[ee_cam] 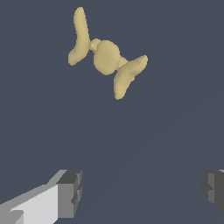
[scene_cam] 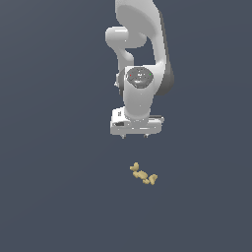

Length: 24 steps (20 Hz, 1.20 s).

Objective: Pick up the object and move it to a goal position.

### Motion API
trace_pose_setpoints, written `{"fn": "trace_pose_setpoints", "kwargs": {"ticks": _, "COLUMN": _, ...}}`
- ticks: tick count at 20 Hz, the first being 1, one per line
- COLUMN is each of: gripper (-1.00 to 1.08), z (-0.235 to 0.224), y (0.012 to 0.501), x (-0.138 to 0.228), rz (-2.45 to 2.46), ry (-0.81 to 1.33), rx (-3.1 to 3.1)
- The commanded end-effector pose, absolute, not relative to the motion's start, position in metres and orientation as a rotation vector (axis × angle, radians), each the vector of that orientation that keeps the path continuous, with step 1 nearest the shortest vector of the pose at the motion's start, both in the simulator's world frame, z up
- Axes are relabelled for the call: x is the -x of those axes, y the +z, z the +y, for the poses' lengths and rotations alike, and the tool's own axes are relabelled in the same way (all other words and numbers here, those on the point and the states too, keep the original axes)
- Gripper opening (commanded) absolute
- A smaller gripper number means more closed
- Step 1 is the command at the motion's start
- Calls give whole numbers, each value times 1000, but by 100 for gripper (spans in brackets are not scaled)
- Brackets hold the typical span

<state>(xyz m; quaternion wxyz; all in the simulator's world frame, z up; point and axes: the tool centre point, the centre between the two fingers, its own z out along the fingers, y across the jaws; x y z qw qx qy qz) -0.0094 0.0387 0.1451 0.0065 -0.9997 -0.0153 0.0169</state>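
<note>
The object (scene_cam: 143, 174) is a small tan-yellow, matte lump lying on the flat dark slate-blue ground (scene_cam: 54, 197), a little toward the exterior view's right of centre and in the lower half of that picture. From the exterior view it reads as a short, knobbly string of stubby bits running slantwise, with one knob standing up at its end on the exterior view's left and another at the opposite end. The wrist view shows its form more clearly: the object (ee_cam: 106, 57) has a rounded, nearly ball-shaped middle, and from each side of that middle a short neck leads to a curved, elongated, banana-like lobe, so the two lobes flare away from the centre like wings. Its surface is smooth and evenly coloured, with soft shading and no gloss. It lies apart from everything else, touching only the ground. The gripper (scene_cam: 135, 136) of the white Panda arm (scene_cam: 140, 59) hangs above the object, pointing downward and well clear of it, not in contact. In the wrist view the gripper (ee_cam: 142, 192) has its two grey-tipped fingers (ee_cam: 70, 192) spread wide, with only bare ground between them, and the object sits outside that gap.
</note>
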Motion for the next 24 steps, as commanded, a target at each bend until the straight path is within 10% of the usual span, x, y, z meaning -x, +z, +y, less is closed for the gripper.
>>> {"fn": "trace_pose_setpoints", "kwargs": {"ticks": 1, "gripper": 100, "z": 39, "y": 145, "x": 9, "rz": -48, "ry": 53, "rx": 3128}}
{"fn": "trace_pose_setpoints", "kwargs": {"ticks": 24, "gripper": 100, "z": 43, "y": 137, "x": -9, "rz": -293, "ry": 45, "rx": 3142}}
